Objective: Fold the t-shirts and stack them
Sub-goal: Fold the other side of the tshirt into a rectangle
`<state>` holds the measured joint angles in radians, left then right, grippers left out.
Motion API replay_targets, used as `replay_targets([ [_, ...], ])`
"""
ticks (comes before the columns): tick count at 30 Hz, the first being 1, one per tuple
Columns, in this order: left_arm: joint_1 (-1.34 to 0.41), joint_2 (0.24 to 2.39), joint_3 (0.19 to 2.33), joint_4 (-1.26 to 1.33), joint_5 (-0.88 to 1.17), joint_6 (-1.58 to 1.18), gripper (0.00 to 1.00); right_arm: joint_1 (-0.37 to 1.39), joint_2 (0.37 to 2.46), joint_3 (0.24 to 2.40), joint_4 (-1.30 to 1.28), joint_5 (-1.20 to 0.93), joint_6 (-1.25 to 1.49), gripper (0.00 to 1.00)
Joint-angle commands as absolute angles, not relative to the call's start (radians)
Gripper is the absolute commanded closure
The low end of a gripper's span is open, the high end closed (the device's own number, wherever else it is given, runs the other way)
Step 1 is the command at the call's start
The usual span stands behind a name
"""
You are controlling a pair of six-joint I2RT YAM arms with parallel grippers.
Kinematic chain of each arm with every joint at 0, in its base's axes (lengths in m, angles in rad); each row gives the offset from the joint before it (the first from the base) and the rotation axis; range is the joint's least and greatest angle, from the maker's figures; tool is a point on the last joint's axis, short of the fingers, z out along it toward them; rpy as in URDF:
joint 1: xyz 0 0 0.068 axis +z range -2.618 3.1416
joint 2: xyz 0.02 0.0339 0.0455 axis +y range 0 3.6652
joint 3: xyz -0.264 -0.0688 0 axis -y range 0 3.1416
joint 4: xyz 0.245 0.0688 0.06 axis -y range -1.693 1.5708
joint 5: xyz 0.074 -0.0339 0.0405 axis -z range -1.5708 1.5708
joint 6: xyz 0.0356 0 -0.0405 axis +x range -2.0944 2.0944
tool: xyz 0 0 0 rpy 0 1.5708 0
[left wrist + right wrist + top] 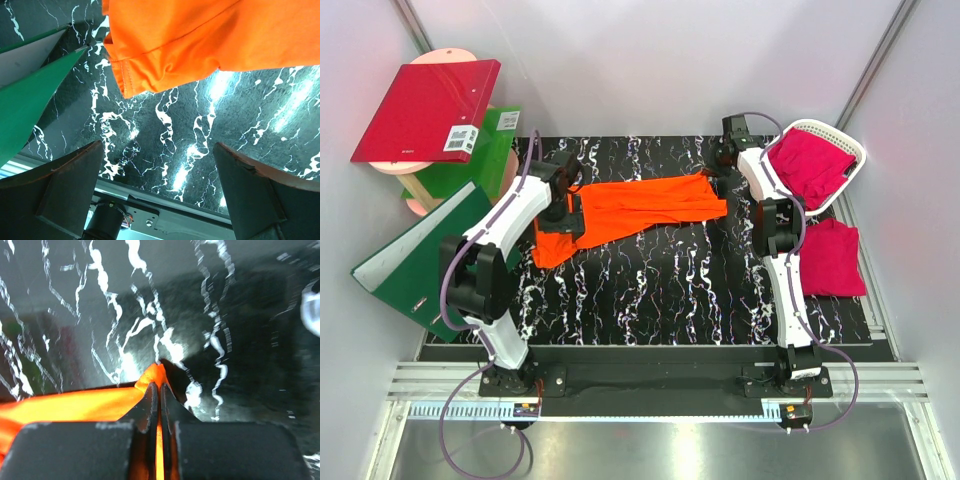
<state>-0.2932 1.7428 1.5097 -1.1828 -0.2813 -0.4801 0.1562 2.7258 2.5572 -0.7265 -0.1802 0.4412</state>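
An orange t-shirt point(640, 208) lies crumpled in a long strip across the black marbled mat. My right gripper point(717, 180) is at its right end, shut on a pinch of the orange cloth point(159, 371), which shows between the jaws of the right gripper point(159, 387). My left gripper point(568, 207) hovers over the shirt's left part, open with nothing in it. In the left wrist view the left gripper point(160, 187) frames bare mat below the shirt's hem point(165, 60). One magenta t-shirt point(810, 160) lies heaped in the white basket. Another magenta t-shirt point(832, 257) lies folded at the mat's right edge.
The white lattice basket point(842, 135) stands at the back right. A red binder point(425, 110) and a green binder point(480, 160) rest on a pink stand at the back left. An open green binder point(410, 262) leans at the mat's left edge point(25, 100). A metal rail point(650, 380) runs along the front.
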Motion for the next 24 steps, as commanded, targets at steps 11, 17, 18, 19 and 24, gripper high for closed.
replay_targets([
  [11,-0.313,1.661,1.436,-1.186,-0.268,-0.494,0.01,0.163,2.672,2.577,-0.508,0.121,0.42,0.93],
  [17,-0.347,1.669,1.483,-1.164,-0.224,-0.482,0.01,0.16,2.584,2.537,-0.503,0.12,0.362,0.1],
  [18,-0.353,1.677,1.488,-1.155,-0.213,-0.48,0.01,0.158,2.556,2.501,-0.505,0.121,0.354,0.01],
  [19,-0.356,1.681,1.494,-1.138,-0.193,-0.48,0.01,0.158,2.527,2.479,-0.505,0.123,0.342,0.0],
  [24,-0.362,1.709,1.493,-1.072,-0.137,-0.508,0.09,0.152,2.376,2.364,-0.5,0.048,0.333,0.0],
])
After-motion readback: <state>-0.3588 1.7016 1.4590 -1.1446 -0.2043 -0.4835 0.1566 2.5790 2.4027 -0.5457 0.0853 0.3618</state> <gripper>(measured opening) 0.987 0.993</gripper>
